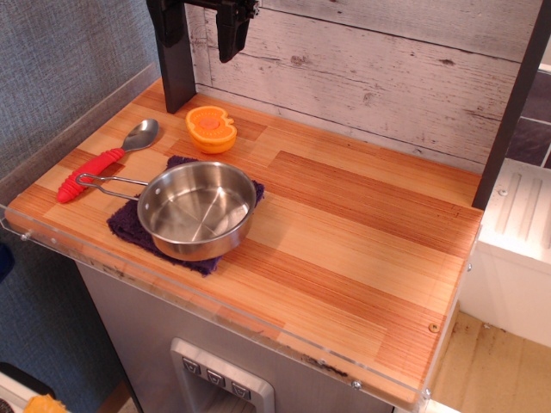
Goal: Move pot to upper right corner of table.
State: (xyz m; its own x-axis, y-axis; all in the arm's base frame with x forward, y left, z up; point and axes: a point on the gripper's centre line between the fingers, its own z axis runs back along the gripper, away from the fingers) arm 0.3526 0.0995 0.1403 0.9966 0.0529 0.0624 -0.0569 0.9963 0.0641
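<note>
The stainless-steel pot point(197, 209) is sitting upright toward the nine o'clock side of the table point(362, 249), resting on a dark purple cloth point(129, 225) whose fuzzy edges are showing around its base. It is round, shallow and shiny, with its empty bowl reflecting the wood. Its thin looped wire handle is pointing toward nine o'clock, so the pot's long axis is running nearly straight across the picture, tilting slightly up at the handle end. The loop's tip is lying just beside the red ribbed handle of a metal spoon point(108, 159), whose bowl is pointing toward one o'clock. At about twelve o'clock from the pot, an orange round toy point(212, 129) with a lighter top is sitting on the planks, apart from the cloth. The tabletop is showing light and reddish-brown wood strips, edged with clear acrylic, above a grey cabinet. The black gripper point(231, 53) is hanging high above the toy against the whitewashed plank wall, holding nothing; how far its jaws are parted cannot be told.
</note>
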